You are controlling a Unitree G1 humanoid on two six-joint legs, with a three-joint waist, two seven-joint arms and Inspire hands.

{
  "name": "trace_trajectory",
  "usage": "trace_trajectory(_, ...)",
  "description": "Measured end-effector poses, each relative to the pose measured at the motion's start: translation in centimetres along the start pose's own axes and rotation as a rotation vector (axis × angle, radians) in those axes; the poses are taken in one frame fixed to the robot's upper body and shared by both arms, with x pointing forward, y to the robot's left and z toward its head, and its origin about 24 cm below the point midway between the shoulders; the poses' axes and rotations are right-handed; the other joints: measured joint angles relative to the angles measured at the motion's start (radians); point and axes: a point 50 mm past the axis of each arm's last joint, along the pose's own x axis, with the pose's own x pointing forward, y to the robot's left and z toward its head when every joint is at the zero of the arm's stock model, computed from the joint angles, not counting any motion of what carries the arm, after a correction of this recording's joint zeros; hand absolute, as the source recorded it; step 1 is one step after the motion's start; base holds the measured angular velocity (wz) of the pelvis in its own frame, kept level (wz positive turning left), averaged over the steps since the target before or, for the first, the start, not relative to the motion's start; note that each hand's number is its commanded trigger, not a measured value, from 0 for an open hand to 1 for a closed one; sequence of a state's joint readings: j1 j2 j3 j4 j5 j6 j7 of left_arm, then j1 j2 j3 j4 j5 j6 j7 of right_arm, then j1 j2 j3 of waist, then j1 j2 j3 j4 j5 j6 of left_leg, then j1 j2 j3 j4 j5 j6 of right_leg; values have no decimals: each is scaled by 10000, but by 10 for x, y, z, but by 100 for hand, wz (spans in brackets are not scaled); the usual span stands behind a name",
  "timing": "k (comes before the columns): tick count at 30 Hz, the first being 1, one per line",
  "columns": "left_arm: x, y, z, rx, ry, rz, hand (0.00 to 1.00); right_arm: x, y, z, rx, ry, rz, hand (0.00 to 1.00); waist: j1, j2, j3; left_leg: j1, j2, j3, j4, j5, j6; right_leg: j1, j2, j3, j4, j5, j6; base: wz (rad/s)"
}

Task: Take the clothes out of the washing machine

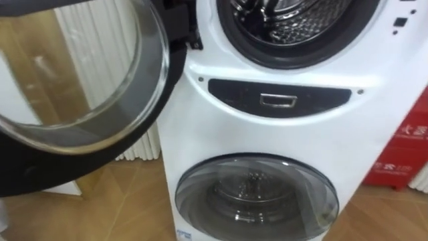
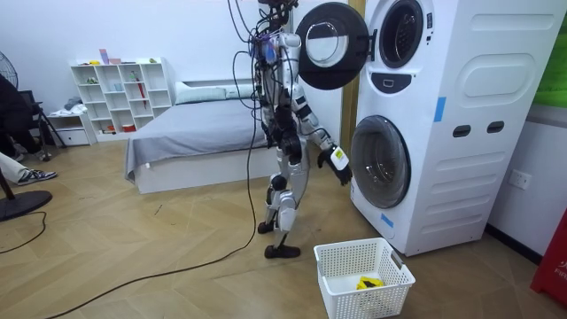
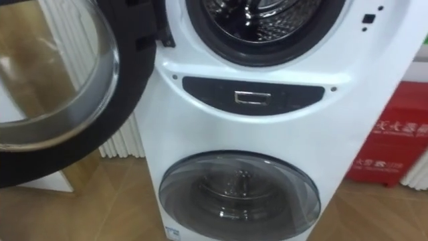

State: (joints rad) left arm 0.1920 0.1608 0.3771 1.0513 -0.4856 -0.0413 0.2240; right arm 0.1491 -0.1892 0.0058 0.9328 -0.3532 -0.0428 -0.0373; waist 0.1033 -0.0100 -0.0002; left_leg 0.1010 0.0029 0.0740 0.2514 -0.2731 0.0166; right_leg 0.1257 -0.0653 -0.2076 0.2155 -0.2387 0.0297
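From the room view's left I see a bed (image 2: 190, 133), then the robot standing on the wood floor, facing the stacked washing machine (image 2: 443, 115); its right hand (image 2: 339, 166) hangs low, just beside the lower door (image 2: 383, 161), and I cannot tell how its fingers are set; on the floor near its feet sits a white basket (image 2: 341, 266) with a small yellow item (image 2: 366, 283) lying in it, which I cannot identify as clothing or not.

Through the head camera, going left to right: the upper door (image 1: 155, 100) stands swung wide open to the left, its glass bowl facing me, with a white pleated curtain (image 1: 137, 148) behind it; next the upper drum (image 1: 294, 20) is open, and the part I see is bare perforated metal, so I cannot tell whether clothes lie deeper inside; beneath it is a dark control panel (image 1: 279, 99); lower down the second round door is closed; at the far right a red cabinet (image 1: 409, 144) stands just beside the machine.
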Motion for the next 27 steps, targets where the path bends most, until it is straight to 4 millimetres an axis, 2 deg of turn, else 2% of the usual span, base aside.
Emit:
trace_trajectory(3, 0, -4, 26, -1681, -801, 192, 0, 1, -11, 10, 199, -506, -571, 0, 101, 119, -15, -19, -17, -247, -27, 3, 1, 80, 19, -153, -127, 79, -4, 13)
trace_trajectory(5, 0, -3, 43, -2155, -1305, 317, 0, 0, -14, 11, 182, -540, -678, 0, 130, 159, -22, -21, -32, -382, -27, 8, 4, 150, 17, -236, -119, 78, -4, 19)
trace_trajectory(7, -3, -2, 64, -2989, -1998, 535, 0, -1, -19, 14, 10, -756, -882, 0, 171, 152, -23, -52, -46, -511, -26, 21, 0, 135, 19, -322, -116, 78, -4, 12)
trace_trajectory(10, -8, -3, 80, -3908, -2532, 615, 0, -4, -21, 10, -22, -775, -1019, 0, 178, 152, -35, -26, -91, -601, -95, 65, 19, 180, -21, -418, -132, 77, -1, 10)
trace_trajectory(14, -13, -3, 98, -4205, -3208, 709, 0, -10, -19, 1, -404, -682, -976, 0, 362, 165, -49, -16, -101, -627, -101, 66, 22, 171, -25, -414, -133, 77, -1, 0)
trace_trajectory(17, -21, 0, 119, -4695, -4019, 636, 0, -16, -22, -5, -169, -658, -1083, 0, 407, 175, -57, -19, -133, -837, -101, 67, 22, 186, -24, -420, -140, 77, -2, 3)
trace_trajectory(22, -36, 15, 156, -5172, -5607, 670, 0, -22, -32, -11, -207, -672, -1509, 0, 432, 373, -65, 11, -138, -885, -121, 68, 24, 200, -19, -422, -145, 77, -2, 0)
trace_trajectory(27, -48, 16, 178, -5499, -6427, 161, 0, -22, -31, -12, -697, -522, -1164, 0, 449, 492, -40, -8, -149, -897, -119, 72, 31, 164, -28, -418, -128, 77, -1, 0)
